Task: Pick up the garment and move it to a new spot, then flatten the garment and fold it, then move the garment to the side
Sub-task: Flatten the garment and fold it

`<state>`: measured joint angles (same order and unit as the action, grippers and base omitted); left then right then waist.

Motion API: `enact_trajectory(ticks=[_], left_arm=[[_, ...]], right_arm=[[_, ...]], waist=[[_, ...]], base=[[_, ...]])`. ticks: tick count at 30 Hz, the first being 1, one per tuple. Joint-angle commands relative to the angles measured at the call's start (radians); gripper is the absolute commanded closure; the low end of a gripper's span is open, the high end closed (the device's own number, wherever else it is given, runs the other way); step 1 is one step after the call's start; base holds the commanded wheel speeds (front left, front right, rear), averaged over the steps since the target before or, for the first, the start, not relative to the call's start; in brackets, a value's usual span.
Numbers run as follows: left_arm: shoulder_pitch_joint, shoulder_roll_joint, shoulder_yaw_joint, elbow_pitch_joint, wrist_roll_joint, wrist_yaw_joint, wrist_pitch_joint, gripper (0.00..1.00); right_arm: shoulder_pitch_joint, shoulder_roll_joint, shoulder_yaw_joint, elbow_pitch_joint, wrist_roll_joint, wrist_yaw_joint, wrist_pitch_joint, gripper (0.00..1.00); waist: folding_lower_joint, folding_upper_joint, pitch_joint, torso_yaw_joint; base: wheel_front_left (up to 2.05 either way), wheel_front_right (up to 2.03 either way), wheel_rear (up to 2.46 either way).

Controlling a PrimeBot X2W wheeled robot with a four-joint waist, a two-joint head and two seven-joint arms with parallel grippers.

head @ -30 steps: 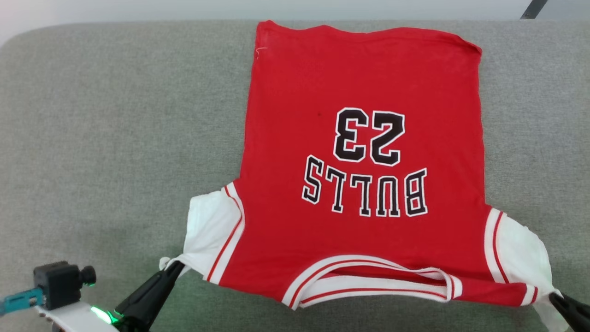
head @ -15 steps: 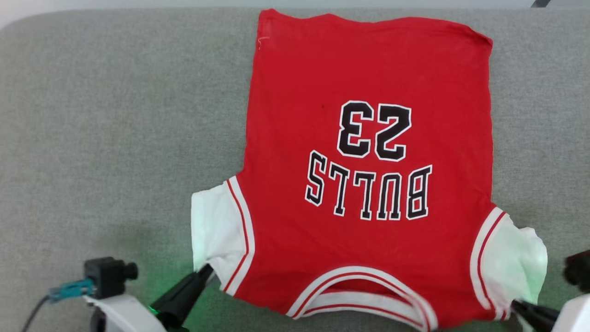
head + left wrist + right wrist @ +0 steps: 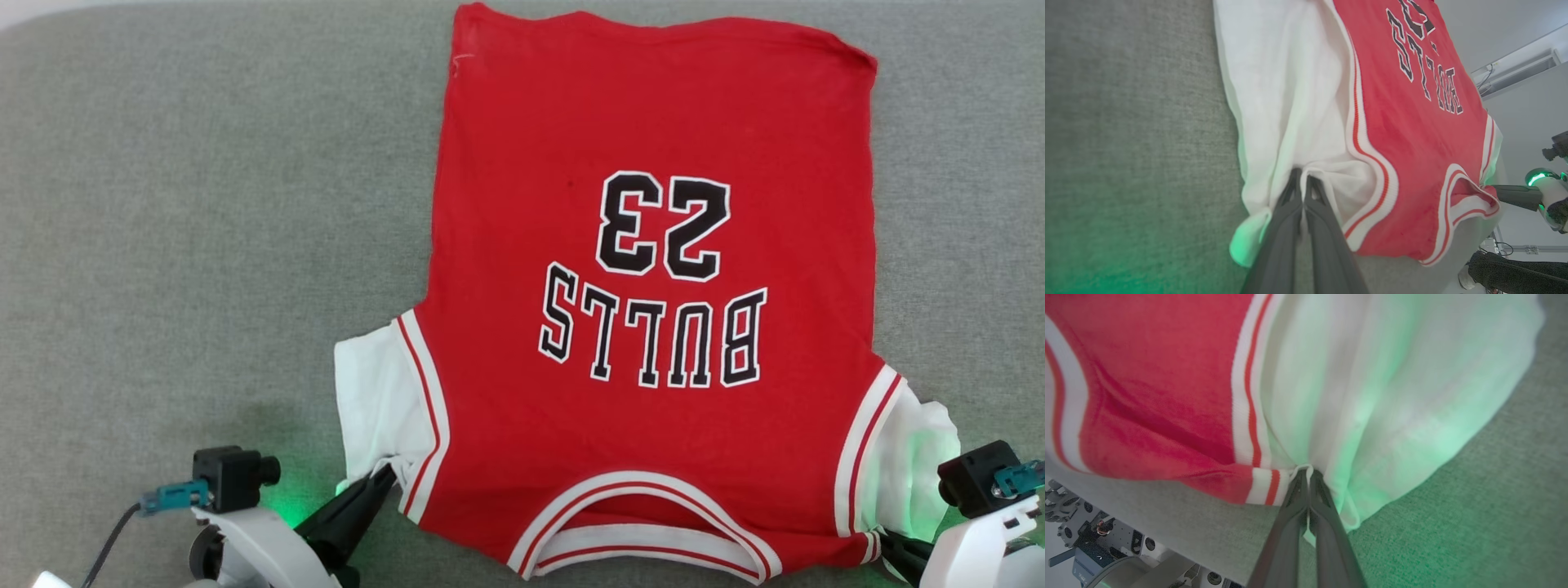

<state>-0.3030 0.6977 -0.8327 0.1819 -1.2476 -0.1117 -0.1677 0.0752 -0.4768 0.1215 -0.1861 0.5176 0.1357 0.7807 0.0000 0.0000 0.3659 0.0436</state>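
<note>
Where the garment [image 3: 653, 122] ends, grey surface [image 3: 204, 204] spreads leftward.

Bare grey surface [image 3: 180, 204] left of the garment [image 3: 653, 106] — wide passage

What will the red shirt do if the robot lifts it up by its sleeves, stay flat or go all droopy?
Probably droopy: the red shirt looks like thin cloth, bunching into folds where the left end effector and right end effector pinch its white sleeves. It likely weighs little, so two small pinches should hold it.
</note>
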Motion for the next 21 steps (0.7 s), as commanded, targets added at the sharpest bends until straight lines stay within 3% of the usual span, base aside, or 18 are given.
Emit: enact_trajectory(ticks=[1, 9, 10, 11, 12, 16, 21], left_arm=[[-0.005, -0.019, -0.011, 0.038, -0.001, 0.007, 0.010, 1.00], [-0.023, -0.024, -0.007, 0.070, -0.010, -0.004, -0.007, 1.00], [-0.023, -0.024, -0.007, 0.070, -0.011, -0.005, -0.008, 1.00], [-0.024, -0.024, -0.007, 0.070, -0.012, -0.006, -0.010, 1.00], [-0.024, -0.024, -0.007, 0.069, -0.012, -0.006, -0.013, 1.00], [-0.022, -0.020, -0.009, 0.052, -0.013, -0.009, -0.018, 1.00], [-0.010, -0.007, -0.005, 0.016, -0.012, -0.011, -0.029, 1.00]], right_arm=[[-0.007, 0.006, 0.023, 0.069, -0.017, -0.009, -0.009, 1.00], [-0.057, 0.008, 0.073, 0.138, 0.010, -0.013, -0.095, 1.00], [-0.065, 0.008, 0.072, 0.136, 0.010, -0.013, -0.107, 0.89], [-0.072, 0.005, 0.070, 0.132, 0.007, -0.013, -0.117, 0.66], [-0.078, 0.003, 0.062, 0.124, 0.001, -0.013, -0.133, 0.01], [-0.069, 0.017, -0.004, 0.051, 0.018, -0.013, -0.165, 0.00], [0.008, 0.052, -0.118, -0.156, 0.126, -0.005, -0.110, 0.00]], waist=[[0.0000, 0.0000, 0.002, 0.000], [0.0000, 0.0000, 0.006, -0.009], [0.0000, 0.0000, 0.006, -0.011], [0.0000, 0.0000, 0.005, -0.012], [0.0000, 0.0000, 0.004, -0.014], [0.0000, 0.0000, 0.001, -0.016], [0.0000, 0.0000, -0.003, -0.013]], base=[[0.00, 0.00, 0.00], [0.00, 0.00, 0.00], [0.00, 0.00, 0.00], [0.00, 0.00, 0.00], [0.00, 0.00, 0.00], [0.00, 0.00, 0.00], [0.00, 0.00, 0.00]])
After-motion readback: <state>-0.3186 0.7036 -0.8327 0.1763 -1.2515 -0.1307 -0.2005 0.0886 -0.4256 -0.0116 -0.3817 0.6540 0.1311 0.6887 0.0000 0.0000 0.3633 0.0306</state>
